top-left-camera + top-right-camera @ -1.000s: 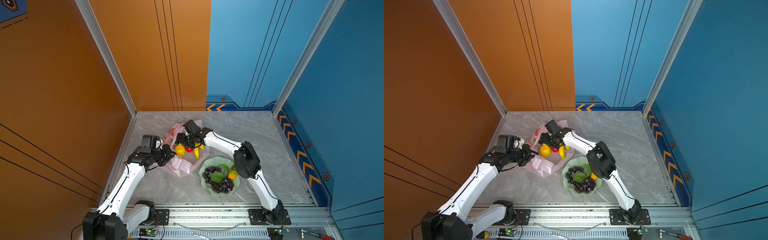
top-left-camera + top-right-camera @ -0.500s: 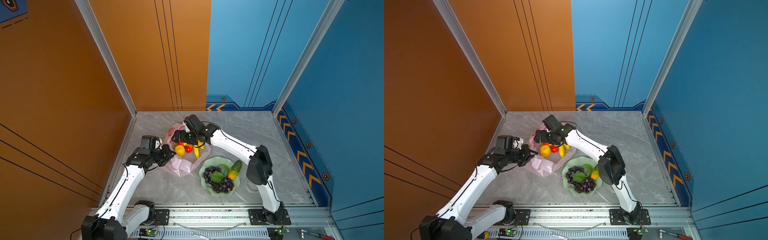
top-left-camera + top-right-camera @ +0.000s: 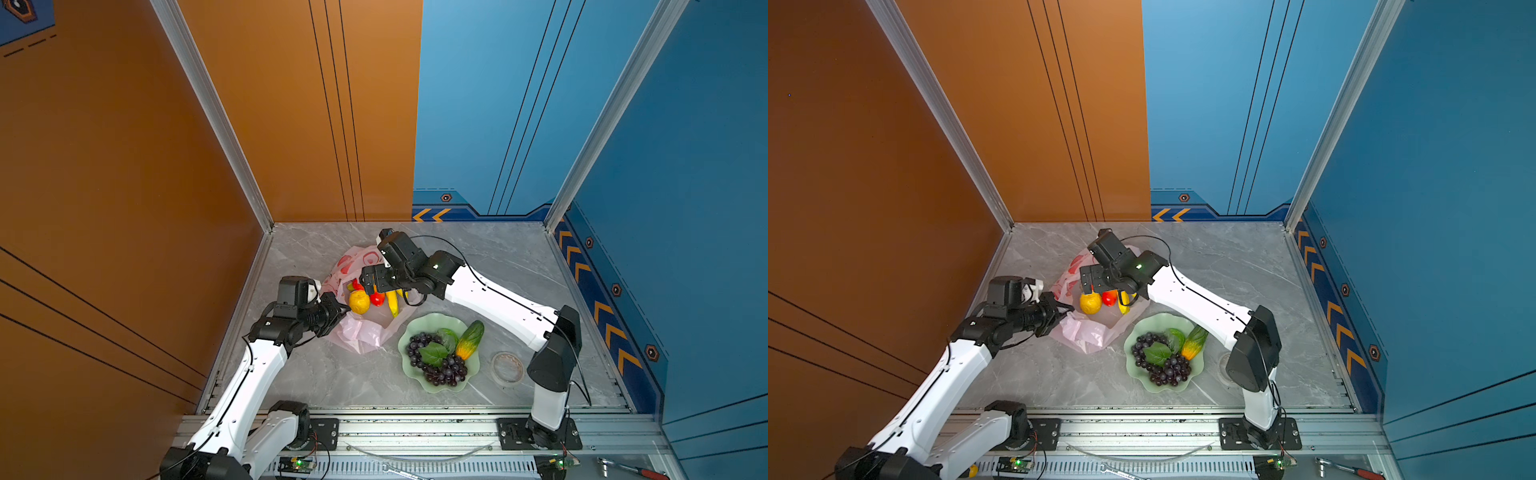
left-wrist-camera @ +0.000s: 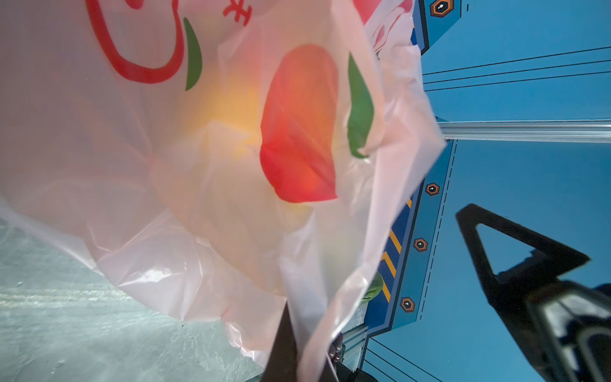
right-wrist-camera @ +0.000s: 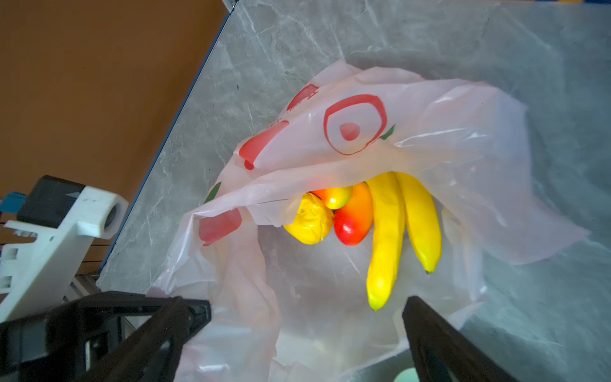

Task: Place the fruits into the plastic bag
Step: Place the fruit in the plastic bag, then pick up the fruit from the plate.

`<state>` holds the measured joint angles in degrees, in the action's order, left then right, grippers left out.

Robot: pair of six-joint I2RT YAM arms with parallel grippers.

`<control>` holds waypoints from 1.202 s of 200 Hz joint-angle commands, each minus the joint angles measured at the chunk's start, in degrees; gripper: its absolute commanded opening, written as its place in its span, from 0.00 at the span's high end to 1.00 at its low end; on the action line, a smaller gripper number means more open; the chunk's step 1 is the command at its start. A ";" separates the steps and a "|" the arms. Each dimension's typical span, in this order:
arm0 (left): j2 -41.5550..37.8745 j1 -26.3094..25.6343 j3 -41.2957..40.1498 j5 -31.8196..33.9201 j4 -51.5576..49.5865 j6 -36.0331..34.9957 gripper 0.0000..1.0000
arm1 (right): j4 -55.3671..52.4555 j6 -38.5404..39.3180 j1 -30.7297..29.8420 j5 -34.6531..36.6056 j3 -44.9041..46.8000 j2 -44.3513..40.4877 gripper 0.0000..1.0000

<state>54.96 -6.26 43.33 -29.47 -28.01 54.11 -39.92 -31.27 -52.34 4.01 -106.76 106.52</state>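
Observation:
The pale-pink plastic bag (image 3: 361, 332) (image 3: 1088, 334) lies left of centre with its mouth open. My left gripper (image 3: 338, 309) (image 4: 297, 357) is shut on its near-left edge and holds it up. Inside lie a lemon (image 5: 309, 220), two mangoes (image 5: 353, 218) and a banana bunch (image 5: 386, 231). My right gripper (image 3: 376, 286) (image 5: 297, 302) hangs open and empty just above the mouth. Purple grapes (image 3: 440, 368) and a green-orange fruit (image 3: 470, 340) rest on the plate.
The pale green plate (image 3: 409, 328) stands right of the bag, close to it. A clear tape roll (image 3: 507, 368) lies on the table to the plate's right, near my right arm's elbow. The orange wall is close on the left.
My right arm's elbow has swung out to the right, uncovering the plate's right side. Its open gripper has stayed over the bag's mouth. The left arm has moved only slightly.

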 commanded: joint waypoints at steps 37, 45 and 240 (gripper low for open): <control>-1.95 1.17 -1.38 -1.53 -0.20 -0.05 1.00 | -6.10 0.99 5.18 4.87 3.16 -9.68 0.00; -2.28 1.30 -1.54 -1.62 -0.22 -0.01 1.00 | -7.74 1.32 5.72 6.12 3.29 -11.06 0.00; -7.69 0.75 -4.57 -2.44 -3.93 -0.76 1.00 | -25.88 -19.04 19.89 -0.76 40.52 -48.69 0.03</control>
<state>48.45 -5.52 39.40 -30.41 -30.30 53.87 -66.89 -46.06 -33.71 5.52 -70.15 60.07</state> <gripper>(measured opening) 0.045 0.974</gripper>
